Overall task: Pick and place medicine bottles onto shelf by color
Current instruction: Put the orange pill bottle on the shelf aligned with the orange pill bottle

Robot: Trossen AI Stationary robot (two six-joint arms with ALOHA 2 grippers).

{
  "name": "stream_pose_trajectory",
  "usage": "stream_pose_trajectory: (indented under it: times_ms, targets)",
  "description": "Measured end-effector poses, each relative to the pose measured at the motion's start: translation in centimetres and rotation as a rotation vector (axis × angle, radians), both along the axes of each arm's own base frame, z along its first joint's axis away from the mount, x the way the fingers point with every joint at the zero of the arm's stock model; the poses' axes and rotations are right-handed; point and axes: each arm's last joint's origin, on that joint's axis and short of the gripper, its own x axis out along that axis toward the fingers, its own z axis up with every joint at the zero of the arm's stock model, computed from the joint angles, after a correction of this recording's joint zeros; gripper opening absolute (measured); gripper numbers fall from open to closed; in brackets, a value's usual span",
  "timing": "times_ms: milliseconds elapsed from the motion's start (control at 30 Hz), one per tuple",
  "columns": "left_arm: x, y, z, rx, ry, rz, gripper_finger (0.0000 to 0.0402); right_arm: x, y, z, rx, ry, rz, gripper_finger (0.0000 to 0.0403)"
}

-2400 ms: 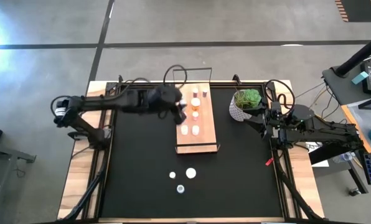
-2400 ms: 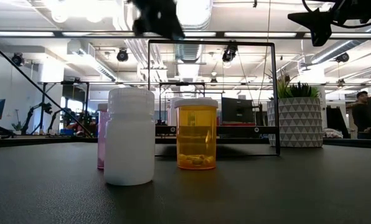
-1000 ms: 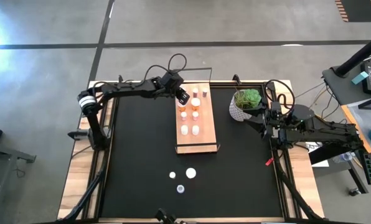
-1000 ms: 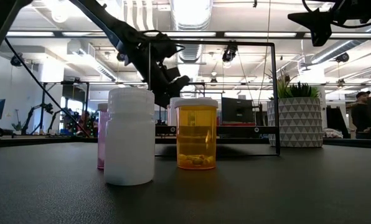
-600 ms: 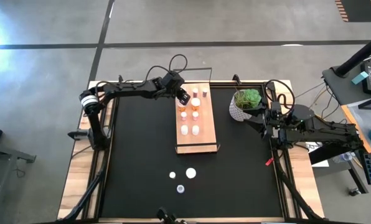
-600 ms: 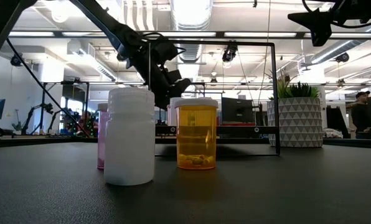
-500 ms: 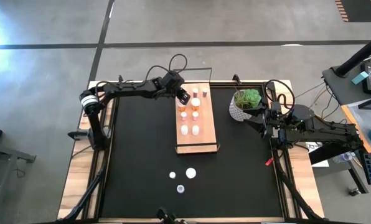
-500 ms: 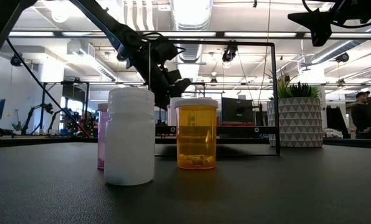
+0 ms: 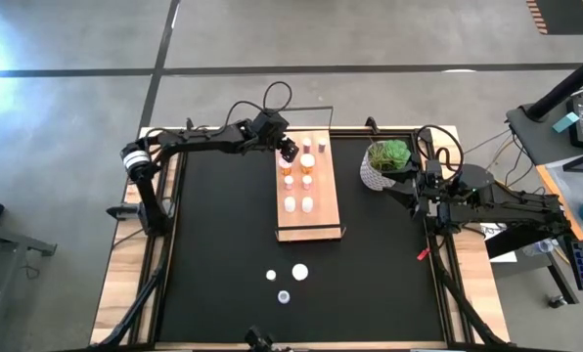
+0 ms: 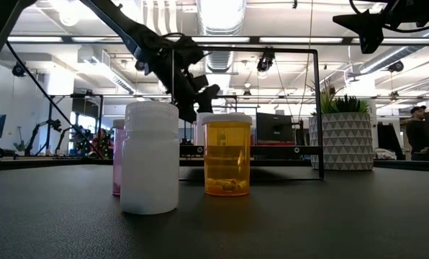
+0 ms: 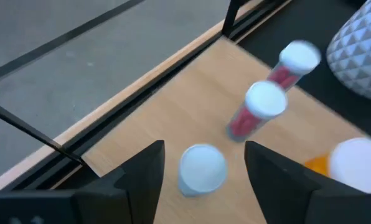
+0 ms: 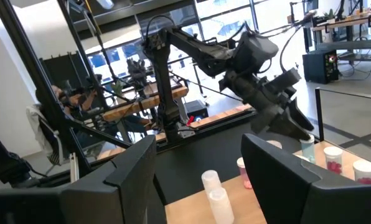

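Note:
The light-wood shelf (image 9: pixel 308 217) lies at the mat's far middle with several medicine bottles standing on it. My left gripper (image 9: pixel 288 148) hovers open over the shelf's far left corner. In the left wrist view its fingers (image 11: pixel 149 169) stand on either side of a pale blue bottle (image 11: pixel 201 168) upright on the board, with a gap on each side. Two pink bottles (image 11: pixel 264 106) and an orange one (image 11: pixel 353 163) stand beyond it. Three bottles stand on the mat near the front: white (image 10: pixel 151 158), orange (image 10: pixel 227 155), pink (image 10: pixel 117 160). My right gripper (image 12: pixel 198 186) waits open at the table's right edge.
A green plant in a white patterned pot (image 9: pixel 384 163) stands right of the shelf's far end. The shelf's thin dark wire frame (image 10: pixel 317 108) rises at its ends. The three loose bottles (image 9: pixel 284 281) cluster on the black mat near the front edge.
My left gripper has risen a little above the shelf's far left corner and stays over the same spot. The bottles on the shelf and on the mat stand as before.

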Motion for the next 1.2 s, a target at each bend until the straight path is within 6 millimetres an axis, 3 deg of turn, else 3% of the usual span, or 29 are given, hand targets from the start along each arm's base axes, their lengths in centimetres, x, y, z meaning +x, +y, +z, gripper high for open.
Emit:
stream_pose_trajectory:
  times_ms: [100, 267, 467, 600, 733, 867, 1033, 1200]
  targets:
    - [-0.5, -0.3, 1.4, 0.011, -0.029, -0.007, 0.0218, 0.0, 0.0, 0.0, 0.0, 0.0, 0.0, 0.0226]
    - [-3.0, -1.9, 6.1, 0.084, -0.056, -0.064, 0.0223, 0.0, 0.0, 0.0, 0.0, 0.001, 0.0, 0.0226]
    - [-8.8, -5.5, 11.6, 0.182, -0.073, -0.119, 0.0224, 0.0, 0.0, 0.0, 0.0, 0.001, 0.0, 0.0226]
    - [-13.2, -8.1, 12.9, 0.237, -0.163, -0.114, 0.0224, 0.0, 0.0, 0.0, 0.0, 0.0, 0.0, 0.0226]
    - [-17.0, -10.4, 12.3, 0.221, -0.26, -0.078, 0.0224, 0.0, 0.0, 0.0, 0.0, 0.0, 0.0, 0.0226]
    - [-19.4, -12.1, 10.3, 0.225, -0.311, -0.078, 0.0224, 0.0, 0.0, 0.0, 0.0, 0.0, 0.0, 0.0226]
    - [-20.7, -13.5, 6.7, 0.259, -0.424, -0.137, 0.0224, 0.0, 0.0, 0.0, 0.0, 0.0, 0.0, 0.0226]
    - [-21.1, -14.7, 3.7, 0.278, -0.714, -0.245, 0.0224, 0.0, 0.0, 0.0, 0.0, 0.0, 0.0, 0.0226]
